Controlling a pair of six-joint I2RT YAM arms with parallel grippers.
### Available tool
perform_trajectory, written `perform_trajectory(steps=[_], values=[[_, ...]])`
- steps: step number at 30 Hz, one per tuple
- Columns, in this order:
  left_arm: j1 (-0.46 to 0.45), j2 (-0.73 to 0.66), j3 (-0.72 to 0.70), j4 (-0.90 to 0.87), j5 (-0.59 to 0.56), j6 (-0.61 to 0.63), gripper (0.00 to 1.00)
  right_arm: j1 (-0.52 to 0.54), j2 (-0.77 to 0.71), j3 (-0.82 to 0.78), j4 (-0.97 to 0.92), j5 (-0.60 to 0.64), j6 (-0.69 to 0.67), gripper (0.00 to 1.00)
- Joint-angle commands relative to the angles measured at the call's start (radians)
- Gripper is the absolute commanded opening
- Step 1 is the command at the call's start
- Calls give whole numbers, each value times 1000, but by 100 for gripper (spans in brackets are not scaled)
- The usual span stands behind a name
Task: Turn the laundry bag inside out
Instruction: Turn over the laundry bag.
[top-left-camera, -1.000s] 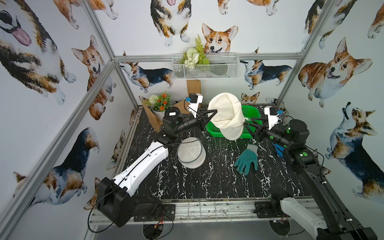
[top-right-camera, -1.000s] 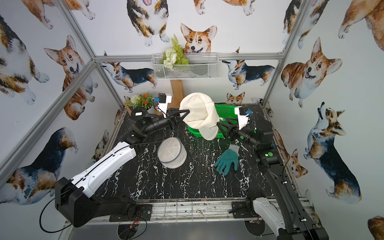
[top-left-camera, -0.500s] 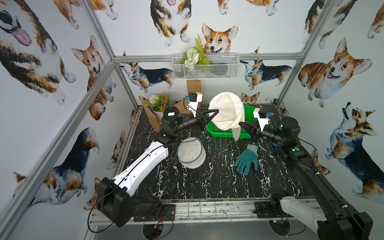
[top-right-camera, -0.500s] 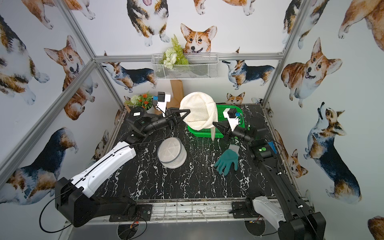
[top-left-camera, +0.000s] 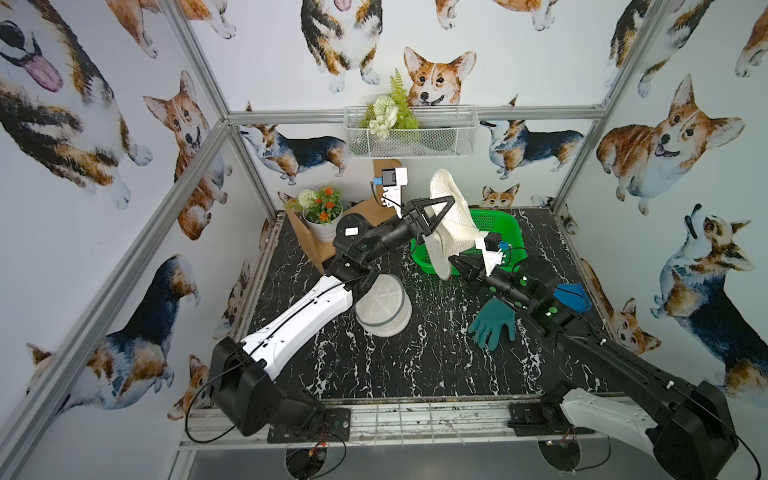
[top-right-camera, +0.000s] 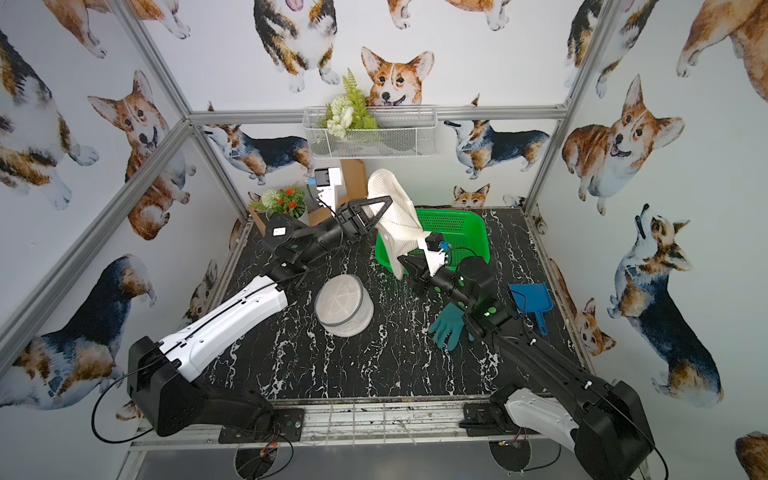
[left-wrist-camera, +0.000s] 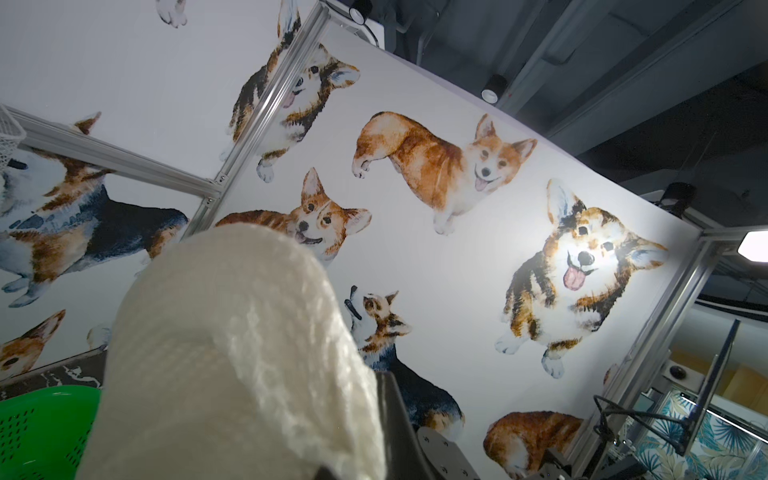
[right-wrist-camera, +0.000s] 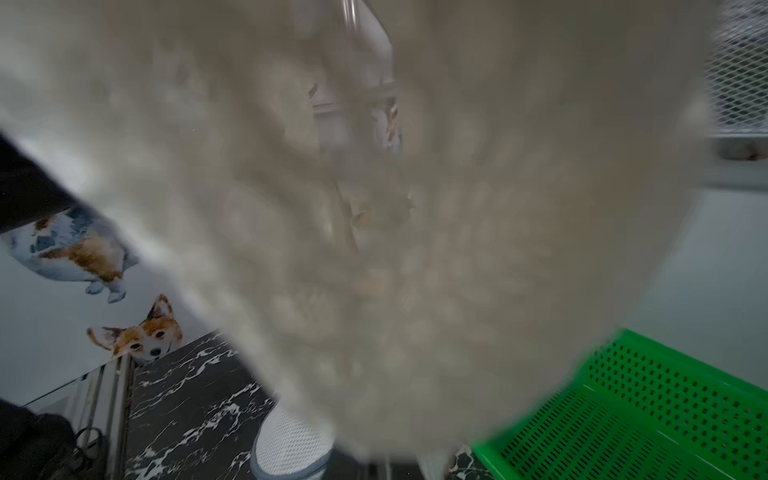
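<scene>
The laundry bag (top-left-camera: 451, 216) hung like a curtain between the left gripper (top-left-camera: 446, 203) and the right gripper (top-left-camera: 452, 262). Its cloth lay over the left fingers (left-wrist-camera: 399, 424) and filled the space directly ahead of the right fingers, so no straight path ran between the two. Well below the level of the right fingers stood the near wall of the green basket (top-left-camera: 515, 237). Below the right fingers the bare tabletop (top-left-camera: 436, 365) lay open. It was bounded under the left arm by the round mesh hamper (top-left-camera: 382, 307), and behind the right fingers, along that arm, by the glove (top-left-camera: 492, 324) and dustpan (top-left-camera: 573, 296). Above the laundry bag the air was free up to the wire basket (top-left-camera: 409, 137) on the wall.
</scene>
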Motion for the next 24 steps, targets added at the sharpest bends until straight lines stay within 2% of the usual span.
perform_trajectory(steps=[1, 3, 6, 8, 10, 12, 14, 16, 19, 24], values=[[-7, -18, 14, 57, -101, -16, 0, -6, -12, 15, -7, 290, 13, 11], [-6, -45, -1, -15, -130, 24, 0, -61, -51, 6, -46, 349, 25, 30], [-7, -85, -32, -139, -191, 71, 0, -168, -112, 9, -118, 271, 8, 45], [-7, -106, -50, -214, -247, 92, 0, -186, -149, 34, -199, 152, -96, 60], [-7, -119, -49, -307, -309, 121, 0, -186, -176, 76, -315, -19, -206, 70], [-6, -129, -53, -351, -344, 155, 0, -186, -198, 108, -420, -148, -246, 72], [-6, -132, -51, -380, -357, 185, 0, -176, -208, 141, -477, -196, -220, 70], [-6, -129, -43, -420, -358, 216, 0, -145, -206, 182, -489, -151, -181, 65], [-7, -126, -36, -453, -358, 230, 0, -51, -165, 267, -489, -5, -187, 57], [-7, -121, -29, -457, -352, 224, 0, 39, -36, 414, -501, 129, -311, 61]])
